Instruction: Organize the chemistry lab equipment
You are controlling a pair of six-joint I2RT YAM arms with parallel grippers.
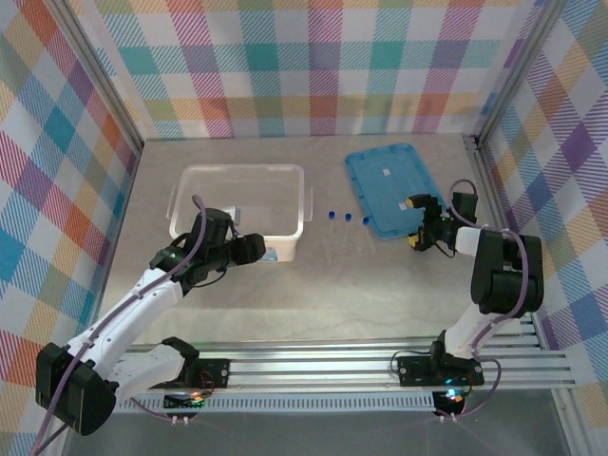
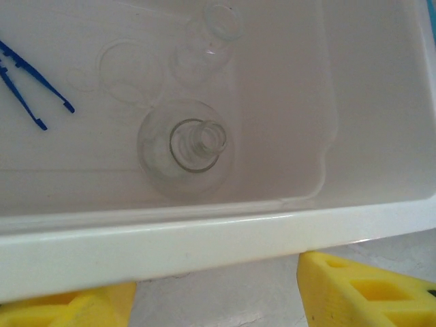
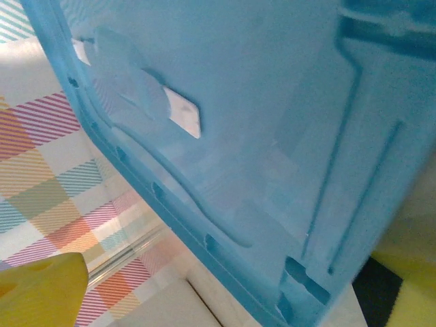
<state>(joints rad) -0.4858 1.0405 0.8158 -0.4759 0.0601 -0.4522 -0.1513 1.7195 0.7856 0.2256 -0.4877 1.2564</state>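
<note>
From above, the left gripper [image 1: 262,251] sat at the near corner of the tub [image 1: 306,204], the right gripper [image 1: 416,223] at the blue lid [image 1: 380,180], and three blue-capped tubes [image 1: 348,217] lay between. The left wrist showed wide-spread fingers [image 2: 368,286], with the flask [image 2: 187,146], tweezers [image 2: 27,88] and beaker [image 2: 221,24] in the tub. The right wrist's fingers [image 3: 41,286] stood wide apart about the lid.

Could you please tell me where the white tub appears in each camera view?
Top external: white tub left of centre, left of the blue lid.
Left wrist: its near rim crosses the bottom; flask and tweezers lie inside.
Right wrist: faces the blue lid's surface.
Shared landmark: left gripper, yellow fingers by the tub's near wall.
</note>
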